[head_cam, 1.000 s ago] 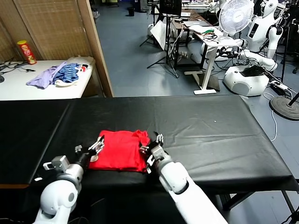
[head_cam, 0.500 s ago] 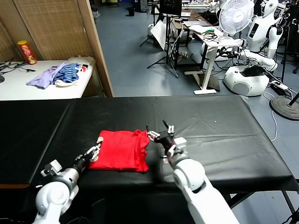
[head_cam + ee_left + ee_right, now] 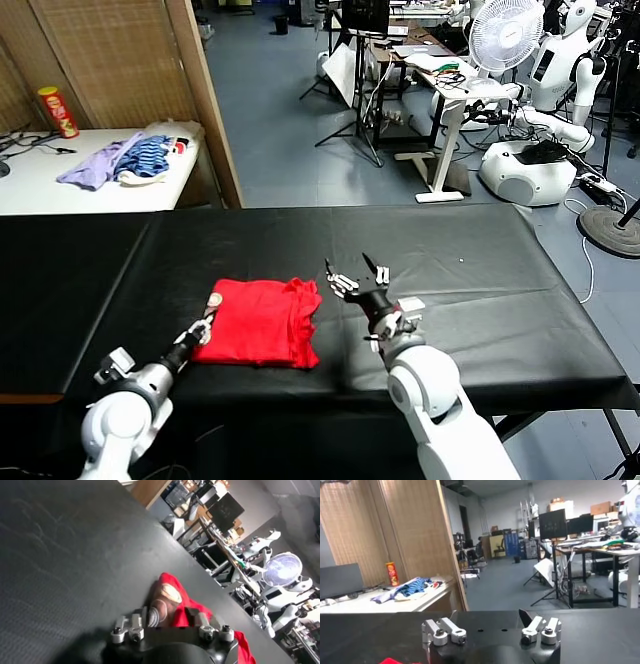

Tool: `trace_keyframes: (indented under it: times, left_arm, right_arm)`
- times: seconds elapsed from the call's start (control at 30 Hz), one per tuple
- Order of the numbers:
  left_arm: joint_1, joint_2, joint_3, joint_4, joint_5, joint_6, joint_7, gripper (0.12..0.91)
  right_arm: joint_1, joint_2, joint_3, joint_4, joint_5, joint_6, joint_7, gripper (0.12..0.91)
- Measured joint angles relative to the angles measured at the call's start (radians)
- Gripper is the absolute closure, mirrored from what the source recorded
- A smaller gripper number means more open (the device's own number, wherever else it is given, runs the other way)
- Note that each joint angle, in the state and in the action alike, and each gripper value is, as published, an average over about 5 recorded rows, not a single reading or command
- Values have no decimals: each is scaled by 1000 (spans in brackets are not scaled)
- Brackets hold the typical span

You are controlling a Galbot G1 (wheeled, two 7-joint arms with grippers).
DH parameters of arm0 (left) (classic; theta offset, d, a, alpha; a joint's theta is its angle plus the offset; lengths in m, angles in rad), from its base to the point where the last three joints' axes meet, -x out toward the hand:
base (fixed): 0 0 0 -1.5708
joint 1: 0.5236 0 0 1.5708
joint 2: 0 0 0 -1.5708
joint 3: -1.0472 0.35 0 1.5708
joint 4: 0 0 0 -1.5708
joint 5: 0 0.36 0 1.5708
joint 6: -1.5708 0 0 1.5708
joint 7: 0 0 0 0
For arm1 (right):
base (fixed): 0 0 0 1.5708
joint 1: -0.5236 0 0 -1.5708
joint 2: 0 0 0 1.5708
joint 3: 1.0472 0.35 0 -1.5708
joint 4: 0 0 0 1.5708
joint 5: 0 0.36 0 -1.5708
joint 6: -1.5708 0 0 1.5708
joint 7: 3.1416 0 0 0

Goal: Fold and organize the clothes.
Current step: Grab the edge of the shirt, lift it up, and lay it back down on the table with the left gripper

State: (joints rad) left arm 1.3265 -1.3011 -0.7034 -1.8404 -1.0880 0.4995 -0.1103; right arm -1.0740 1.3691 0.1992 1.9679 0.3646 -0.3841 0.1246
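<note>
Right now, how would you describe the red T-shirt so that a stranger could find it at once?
Look at the long black table in front of the robot. Near its front edge, left of centre, the red T-shirt lies folded between the left gripper and the right gripper. It is the only bright red thing there; the lavender and striped clothes lie on another table.

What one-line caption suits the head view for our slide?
Folded red T-shirt on black table; left tool at its left edge, right tool open, lifted clear beside it.

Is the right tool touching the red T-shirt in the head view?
No: the right tool stands open above the black table, clear of the red T-shirt.
</note>
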Motion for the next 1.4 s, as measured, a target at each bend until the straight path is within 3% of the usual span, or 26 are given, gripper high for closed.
trace_keyframes:
  times: [0.1,0.17,0.27,0.47,0.67,0.83,1.03,1.2,1.4]
  left_arm:
    - [3,-6,4,-10,52,-6,-8,850]
    - [10,-9,8,-27,113,-5,-20,881]
    - [25,-5,20,-64,261,-12,-30,873]
    - [42,27,26,-111,568,-26,-32,880]
    - [52,98,2,-117,737,-43,-17,880]
    - [55,207,-50,-119,857,-65,-2,880]
    - [70,326,-121,-169,1040,-51,-9,880]
    - [91,318,-94,-247,1060,-61,-5,880]
    - [81,231,64,-256,968,-105,-6,880]
  right_arm:
    - [-12,4,8,7,-33,-23,24,227]
    - [-24,11,14,15,-67,-52,49,227]
    - [-50,21,24,27,-116,-87,67,227]
    - [-111,17,48,49,-162,-116,61,227]
    - [-149,8,70,63,-167,-118,54,227]
    - [-158,13,73,64,-169,-118,53,227]
    - [-149,16,71,57,-173,-119,52,227]
    - [-156,17,68,55,-176,-119,50,227]
    - [-173,13,73,65,-180,-119,39,227]
